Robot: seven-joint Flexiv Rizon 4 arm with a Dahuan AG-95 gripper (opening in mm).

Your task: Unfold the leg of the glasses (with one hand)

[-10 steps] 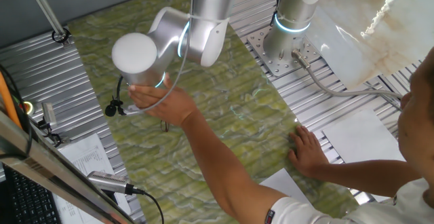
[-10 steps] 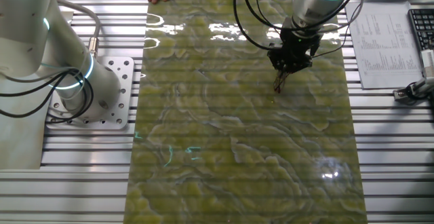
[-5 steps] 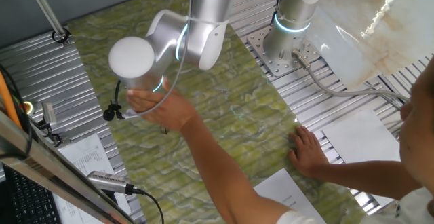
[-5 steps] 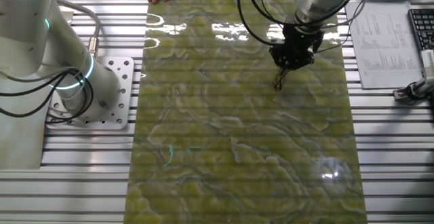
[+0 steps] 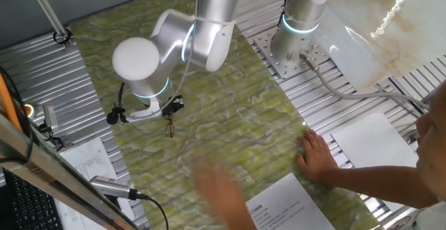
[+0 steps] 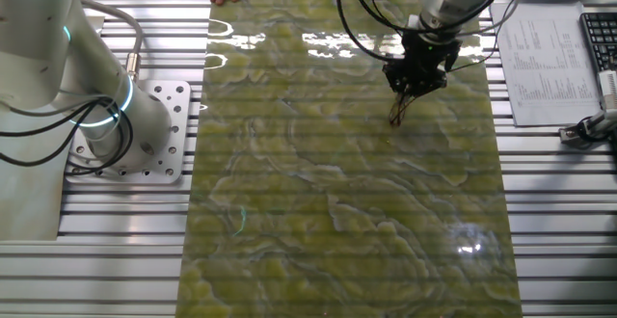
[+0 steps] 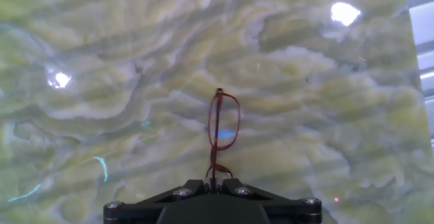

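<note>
a: where are the glasses (image 7: 222, 132) rn?
b: hanging from the gripper (image 7: 213, 181) — in the hand view the frame runs from the fingertips toward 12 o'clock, one lens rim showing as an open oval. gripper's clenched on the frame's lower end, looks like near a hinge, can't be sure.
a: touching the counter (image 7: 325, 102)?
b: in the other fixed view the glasses (image 6: 396, 114) dangle below the gripper (image 6: 415, 84), tip near or just on the green marbled slab. can't tell which.
a: and the leg?
b: can't pick it out separately, too thin and the parts overlap. in one fixed view the glasses (image 5: 169, 127) are just a dark sliver under the gripper (image 5: 170, 110).
a: so how to do this step well w/ one gripper?
b: my read — use the counter as the 2nd hand. lower til the free end catches the slab, then drag slow so friction swings the leg open about its hinge. keep the grip firm but off the lens, move smooth; wire frame's light and will slip or twist.
a: risks?
b: a person's hand (image 5: 317, 153) rests at the counter edge, well apart from the gripper, so it shouldn't interfere.
</note>
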